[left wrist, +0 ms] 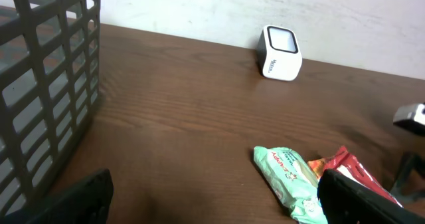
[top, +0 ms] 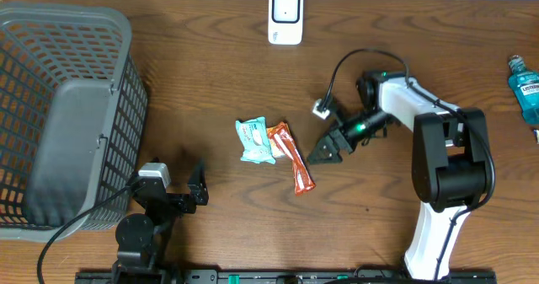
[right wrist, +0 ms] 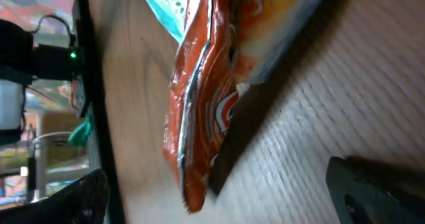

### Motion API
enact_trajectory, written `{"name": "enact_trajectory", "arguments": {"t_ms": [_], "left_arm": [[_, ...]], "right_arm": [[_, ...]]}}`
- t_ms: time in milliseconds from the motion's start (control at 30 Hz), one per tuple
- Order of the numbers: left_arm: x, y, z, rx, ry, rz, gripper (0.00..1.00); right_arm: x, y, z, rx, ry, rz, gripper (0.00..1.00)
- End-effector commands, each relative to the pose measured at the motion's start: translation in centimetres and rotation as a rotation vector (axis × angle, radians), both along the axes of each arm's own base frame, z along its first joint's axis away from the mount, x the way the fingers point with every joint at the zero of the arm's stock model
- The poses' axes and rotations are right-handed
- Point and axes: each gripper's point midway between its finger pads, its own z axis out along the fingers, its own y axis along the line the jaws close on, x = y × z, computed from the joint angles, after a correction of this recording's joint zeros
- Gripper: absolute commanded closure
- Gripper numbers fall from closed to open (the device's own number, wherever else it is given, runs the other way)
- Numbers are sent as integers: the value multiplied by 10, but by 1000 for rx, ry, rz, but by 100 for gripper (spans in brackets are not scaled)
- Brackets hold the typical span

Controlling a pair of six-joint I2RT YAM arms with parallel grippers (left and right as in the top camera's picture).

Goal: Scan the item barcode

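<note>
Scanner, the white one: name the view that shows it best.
Left wrist: the scanner appears large and unobstructed, face and side visible. Overhead shows it small, from straight above. Right wrist misses it entirely.

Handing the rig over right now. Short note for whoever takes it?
Grippers: the left gripper is open and empty, raised beside the basket. The right gripper is open and empty, its tips right at the orange snack packet, with no grip on it.
Items: the orange snack packet lies flat next to a teal packet. The barcode scanner stands at the far edge.
Done: nothing lifted.
Left: grip a packet and show its barcode to the scanner.
</note>
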Motion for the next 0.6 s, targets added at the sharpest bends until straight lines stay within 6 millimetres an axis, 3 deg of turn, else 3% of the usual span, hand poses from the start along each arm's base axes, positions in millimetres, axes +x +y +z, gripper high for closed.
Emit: {"name": "enact_trajectory", "arguments": {"t_ms": [0,167,200,233,567], "left_arm": [[0,-2,-13,12,28,-14,2],[0,-2,-13,12,27,-14,2],[0,-2,-13,12,28,-14,2],[0,-2,-13,12,27,-14,2],[0,-2,-13,12,28,-14,2]], "right_arm": [[-8,12,-1,84,-39,33,6],[-6,16,1,119,-52,23,26],[-5,16,1,123,-59,22,41],[-5,18,1,128,-61,23,46],[-10,34,-18,117,-11,31,47]]}}
